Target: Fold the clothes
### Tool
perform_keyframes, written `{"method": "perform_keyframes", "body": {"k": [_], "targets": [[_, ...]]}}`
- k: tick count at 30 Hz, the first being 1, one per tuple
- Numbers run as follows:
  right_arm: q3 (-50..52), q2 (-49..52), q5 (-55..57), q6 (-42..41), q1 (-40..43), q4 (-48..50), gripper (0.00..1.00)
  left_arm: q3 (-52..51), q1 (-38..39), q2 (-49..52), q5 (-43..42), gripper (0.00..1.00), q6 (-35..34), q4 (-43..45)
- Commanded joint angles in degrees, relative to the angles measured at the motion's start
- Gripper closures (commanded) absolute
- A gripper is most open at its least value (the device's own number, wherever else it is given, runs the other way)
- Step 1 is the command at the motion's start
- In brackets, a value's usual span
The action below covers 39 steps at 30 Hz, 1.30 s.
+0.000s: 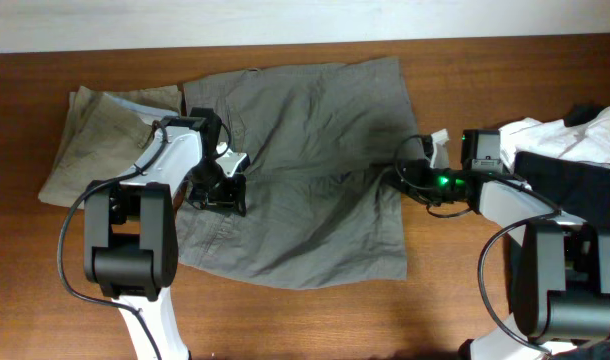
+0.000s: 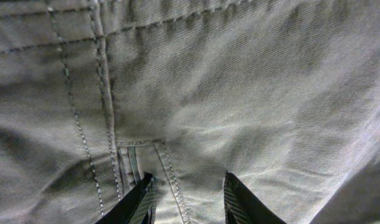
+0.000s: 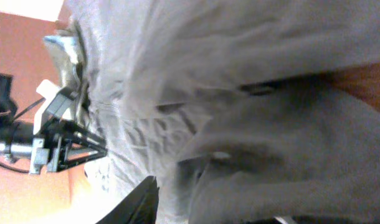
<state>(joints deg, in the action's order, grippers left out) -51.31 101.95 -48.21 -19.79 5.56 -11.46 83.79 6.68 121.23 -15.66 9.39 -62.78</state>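
The grey-olive trousers lie spread flat across the middle of the table. My left gripper is down on their left edge. In the left wrist view its fingertips stand apart on the cloth, open, with a stitched seam running between them. My right gripper is at the trousers' right edge. In the right wrist view a raised fold of the trousers fills the space beside the one finger that shows; the other finger is hidden.
Khaki-beige trousers lie at the far left, partly under the grey ones. A black garment and a white one are heaped at the right edge, by the right arm. Bare wood runs along the front.
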Motion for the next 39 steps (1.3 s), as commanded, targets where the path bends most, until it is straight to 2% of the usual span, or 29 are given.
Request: {"method": "perform_keyframes", "body": {"k": [1,2,3,4,6,9,12,15,18,20,21,23,24,26,27,28,29,30,32,36,37,39], "targets": [[-0.2,-0.3,-11.8,3.5,2.5,2.4,0.62,-2.3,0.2,2.8,1.9,0.63,0.6,0.9],[-0.2,-0.3,-21.3,5.2,2.9,6.3,0.60,-2.3,0.2,2.8,1.9,0.63,0.6,0.9],[-0.3,-0.3,-23.7,2.9,3.0,9.5,0.57,-2.3,0.2,2.8,1.9,0.63,0.6,1.0],[-0.3,-0.3,-18.4,-4.2,3.1,11.8,0.56,-2.3,0.2,2.8,1.9,0.63,0.6,1.3],[-0.3,-0.3,-5.3,-9.9,3.1,11.8,0.54,-2.3,0.2,2.8,1.9,0.62,0.5,1.3],[-0.3,-0.3,-2.9,-10.0,3.1,10.8,0.50,-2.3,0.2,2.8,1.9,0.62,0.5,1.1],[-0.3,-0.3,9.9,-11.1,2.6,-2.6,0.50,-2.3,0.2,2.8,1.9,0.62,0.6,1.1],[-0.3,-0.3,11.3,-11.2,-0.4,-1.7,0.49,-2.3,0.2,2.8,1.9,0.62,0.6,1.3],[-0.3,-0.3,9.6,-11.2,-5.7,8.2,0.44,-2.3,0.2,2.8,1.9,0.62,0.5,1.2],[-0.3,-0.3,6.5,-11.1,-8.6,15.4,0.34,-2.3,0.2,2.8,1.9,0.61,0.5,1.0],[-0.3,-0.3,2.9,-10.6,-9.3,19.1,0.27,-2.3,0.2,2.8,1.9,0.62,0.5,0.7],[-0.3,-0.3,-10.0,-10.5,-8.9,27.3,0.26,-2.3,0.2,2.8,1.9,0.62,0.5,0.3],[-0.3,-0.3,-12.3,-10.5,-8.4,28.3,0.25,-2.3,0.2,2.8,1.9,0.62,0.5,0.4],[-0.3,-0.3,-8.4,-10.5,-6.2,22.1,0.24,-2.3,0.2,2.8,1.9,0.61,0.6,0.4],[-0.3,-0.3,-8.0,-10.5,-5.2,19.8,0.20,-2.3,0.2,2.8,1.9,0.62,0.6,0.4],[-0.3,-0.3,-15.5,-6.7,-4.5,21.7,0.12,-2.3,0.2,2.8,1.9,0.62,0.6,0.4],[-0.3,-0.3,-25.8,-4.0,-4.3,26.9,0.12,-2.3,0.2,2.8,1.9,0.61,0.6,0.4],[-0.3,-0.3,-30.1,-4.1,-4.3,29.9,0.12,-2.3,0.2,2.8,1.9,0.62,0.6,0.5],[-0.3,-0.3,-27.6,-7.5,-3.1,30.4,0.12,-2.3,0.2,2.8,1.9,0.61,0.5,0.6],[-0.3,-0.3,-24.1,-8.2,-2.5,31.5,0.06,-2.3,0.2,2.8,1.9,0.61,0.6,0.6],[-0.3,-0.3,-18.6,-9.9,-2.5,28.1,0.01,-2.3,0.2,2.8,1.9,0.61,0.5,0.7],[-0.3,-0.3,-15.9,-9.9,-2.1,20.8,0.01,-2.3,0.2,2.8,1.9,0.61,0.6,0.6]]}}
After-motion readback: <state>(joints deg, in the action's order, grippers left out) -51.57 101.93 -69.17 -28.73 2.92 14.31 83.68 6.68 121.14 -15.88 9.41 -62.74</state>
